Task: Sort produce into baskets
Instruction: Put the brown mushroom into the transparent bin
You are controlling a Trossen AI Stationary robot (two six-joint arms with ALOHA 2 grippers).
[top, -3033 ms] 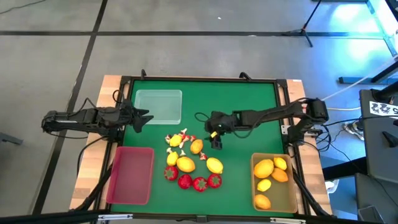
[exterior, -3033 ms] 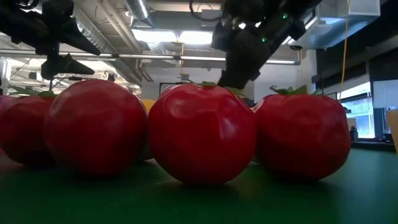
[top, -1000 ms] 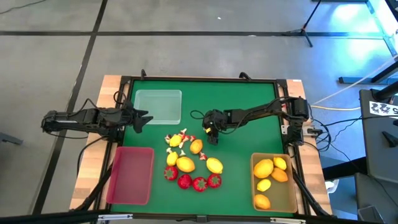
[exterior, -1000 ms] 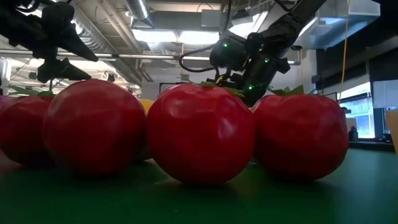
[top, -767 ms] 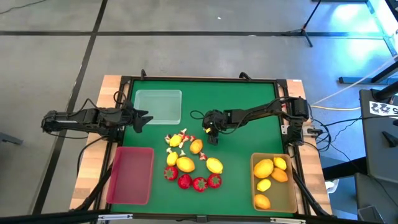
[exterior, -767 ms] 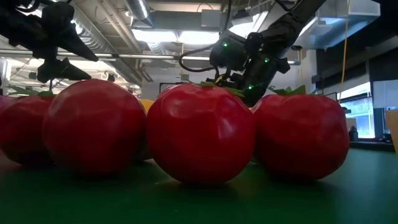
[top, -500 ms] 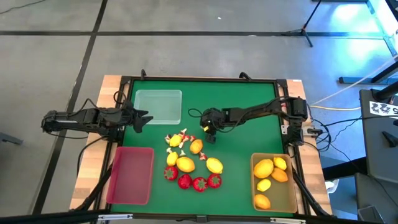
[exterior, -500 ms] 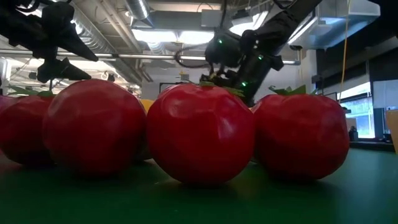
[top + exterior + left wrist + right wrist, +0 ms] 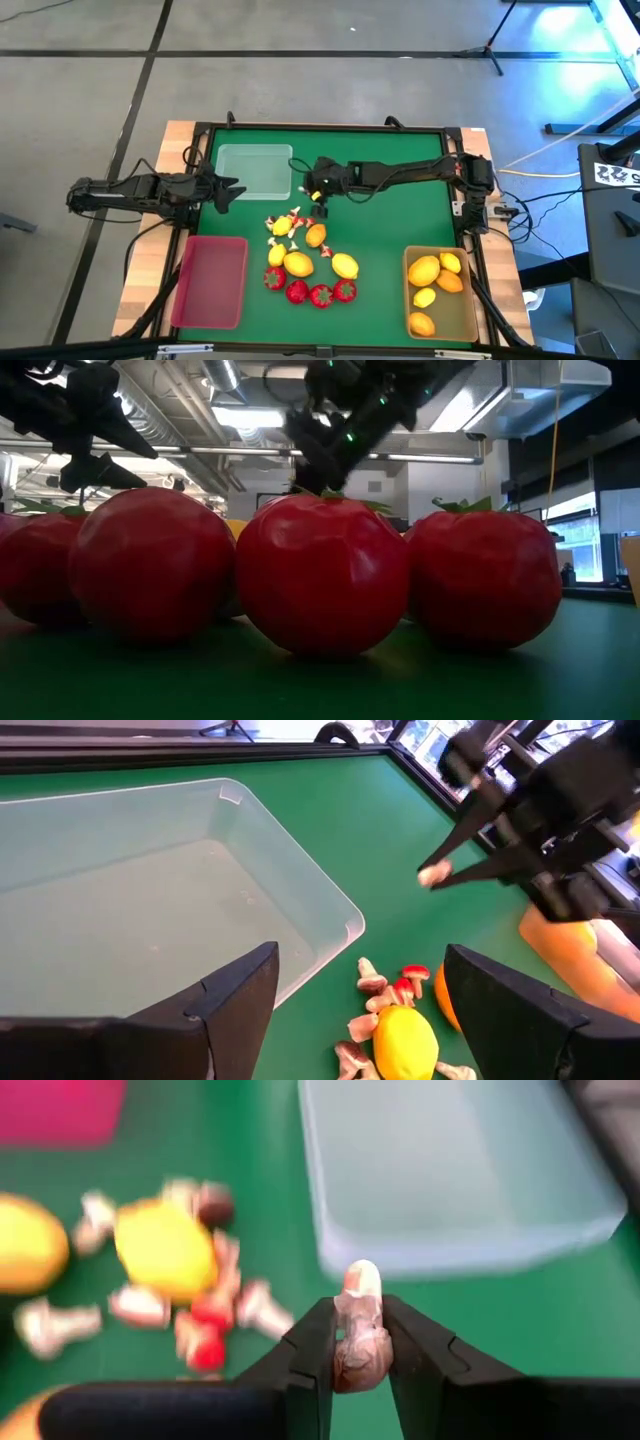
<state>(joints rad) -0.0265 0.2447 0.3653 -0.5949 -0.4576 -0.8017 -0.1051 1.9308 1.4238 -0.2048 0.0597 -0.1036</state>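
My right gripper [image 9: 314, 193] hangs above the green mat beside the clear basket [image 9: 256, 150], shut on a small white-and-pink piece [image 9: 360, 1328], which the left wrist view also shows [image 9: 433, 875]. Below it, loose produce lies on the mat: lemons [image 9: 298, 263], an orange fruit [image 9: 316, 235], small white-and-red bits [image 9: 288, 222] and red tomatoes [image 9: 320, 294]. The red basket [image 9: 210, 282] sits near left. The tan basket [image 9: 468, 300], near right, holds lemons and an orange fruit. My left gripper [image 9: 232, 187] waits open at the table's left edge. My right gripper pinches the small piece by its sides [image 9: 345, 1342] between the two fingers. Its pale rounded end [image 9: 363, 1277] sticks out past the fingertips. The fingers slant down, coming from the table's right side. The piece is lifted clear of the mat.
In the low view, big red tomatoes [image 9: 322, 575] fill the foreground and hide most of the mat. Bare green mat [image 9: 400, 215] lies to the right and toward the far edge. The table's black frame [image 9: 330, 127] runs around the mat.
My right gripper has risen from the far side of the produce pile. It has gone toward the table's left, toward the clear basket, carrying the small piece clear of the mat. The rest of the produce has stayed put.
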